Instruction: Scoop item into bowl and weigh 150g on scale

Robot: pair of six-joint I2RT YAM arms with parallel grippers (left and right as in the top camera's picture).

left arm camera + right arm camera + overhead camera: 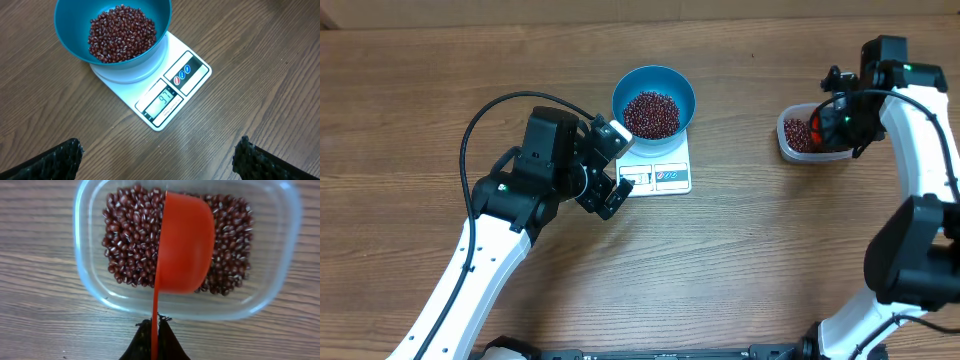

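Starting nearest the right wrist camera, the right gripper [155, 341] has its jaws clamped together on the thin handle [154, 305] of an orange-red scoop [185, 245]. The scoop is turned on its side above the clear tub [89, 287]. Whether its cup touches the beans [130, 240] lying in the tub cannot be told. The scoop looks like stiff, light plastic, and the handle end is the sensible place to hold it, since this leaves the cup free to dig and tip. The beans are probably hard, smooth and loose, so they would flow around the cup instead of resisting it. They would also roll off a heaped or tilted load, so a level carry seems wise. Across the tabletop [260, 60], the left gripper [157, 157] hangs with its jaws wide apart, holding nothing, just short of the white scale [192, 75]. The display [161, 99] is lit, though its digits are too small to read with confidence. Beyond it, the blue bowl [67, 47] sits on the scale's platform with a mound of beans inside, well below the rim. The bowl looks rigid and slick-walled, and any push on it would likely upset the reading, so it is better left alone.
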